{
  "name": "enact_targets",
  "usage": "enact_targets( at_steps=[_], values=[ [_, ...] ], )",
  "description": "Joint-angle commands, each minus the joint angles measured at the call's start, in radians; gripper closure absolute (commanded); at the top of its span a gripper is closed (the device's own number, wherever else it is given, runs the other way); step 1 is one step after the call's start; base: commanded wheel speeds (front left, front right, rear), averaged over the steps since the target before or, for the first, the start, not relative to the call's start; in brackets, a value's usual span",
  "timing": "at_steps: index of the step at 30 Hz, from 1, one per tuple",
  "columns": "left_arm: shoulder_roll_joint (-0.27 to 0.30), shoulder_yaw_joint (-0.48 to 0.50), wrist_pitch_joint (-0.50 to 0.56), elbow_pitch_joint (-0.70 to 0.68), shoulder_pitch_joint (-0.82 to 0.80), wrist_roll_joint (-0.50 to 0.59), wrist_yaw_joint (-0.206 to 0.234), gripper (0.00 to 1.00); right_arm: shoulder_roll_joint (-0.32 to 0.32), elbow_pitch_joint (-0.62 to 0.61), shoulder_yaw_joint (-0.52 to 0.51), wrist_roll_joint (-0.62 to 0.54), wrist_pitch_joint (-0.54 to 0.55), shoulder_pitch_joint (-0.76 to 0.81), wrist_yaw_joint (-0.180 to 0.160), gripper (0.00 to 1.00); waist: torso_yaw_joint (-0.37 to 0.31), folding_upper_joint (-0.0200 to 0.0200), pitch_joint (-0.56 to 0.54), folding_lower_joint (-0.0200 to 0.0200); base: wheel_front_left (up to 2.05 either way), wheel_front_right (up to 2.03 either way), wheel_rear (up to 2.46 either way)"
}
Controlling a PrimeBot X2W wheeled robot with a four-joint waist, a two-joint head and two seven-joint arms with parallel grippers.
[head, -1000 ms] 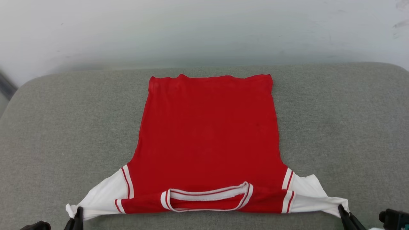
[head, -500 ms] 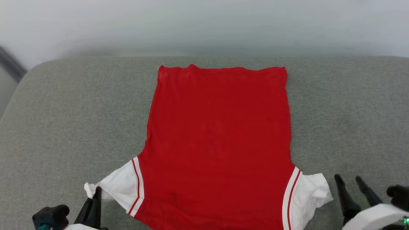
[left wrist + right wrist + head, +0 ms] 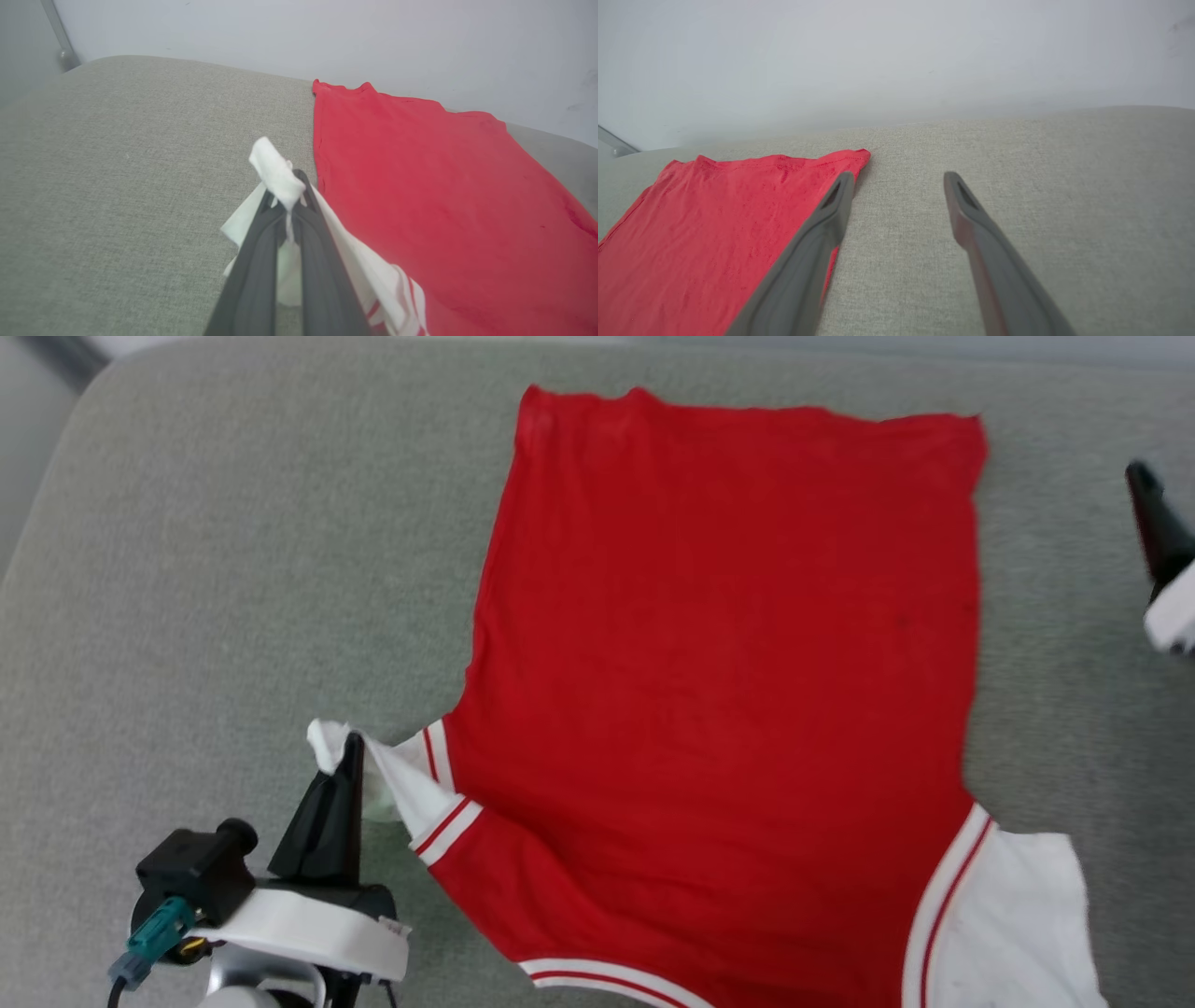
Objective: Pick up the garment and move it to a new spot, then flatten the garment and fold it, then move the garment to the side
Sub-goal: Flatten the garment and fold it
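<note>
Firmly, garment sleeve inside left gripper

Noted on the left gripper: two long, matt dark fingers, tapered to narrow tips. At its base a curved white shell is seen, with a black knobbed block, a teal connector and a dark cable. On the right gripper, a recessed slot is noted near each tip, and a white casing behind.

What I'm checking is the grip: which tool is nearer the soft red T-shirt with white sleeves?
Left. The left tool is shut on the red T-shirt's white sleeve tip; the right tool stands open beside its far hem corner, not touching.
</note>
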Motion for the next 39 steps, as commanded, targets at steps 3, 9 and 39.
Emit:
enact_targets(
  at_steps=[3, 9, 39],
  values=[
    [-0.023, -0.018, -0.017, -0.008, -0.055, 0.014, -0.015, 1.00, -0.040, 0.088, 0.003, -0.006, 0.133, -0.163, 0.000, 0.00, 0.091, 0.0000, 0.110, -0.0002, 0.00, 0.00, 0.00],
    [-0.064, -0.045, -0.038, 0.011, -0.112, 0.027, -0.044, 1.00, -0.055, 0.221, -0.008, -0.067, 0.411, -0.395, 0.000, 0.00, 0.149, 0.0000, 0.186, -0.0002, 0.00, 0.00, 0.00],
    [-0.078, 0.043, -0.040, 0.147, -0.051, 0.026, -0.082, 1.00, -0.030, 0.331, 0.025, -0.201, 0.650, -0.343, -0.001, 1.00, 0.072, 0.0000, 0.016, -0.0002, 0.00, 0.00, 0.00]
  ],
)
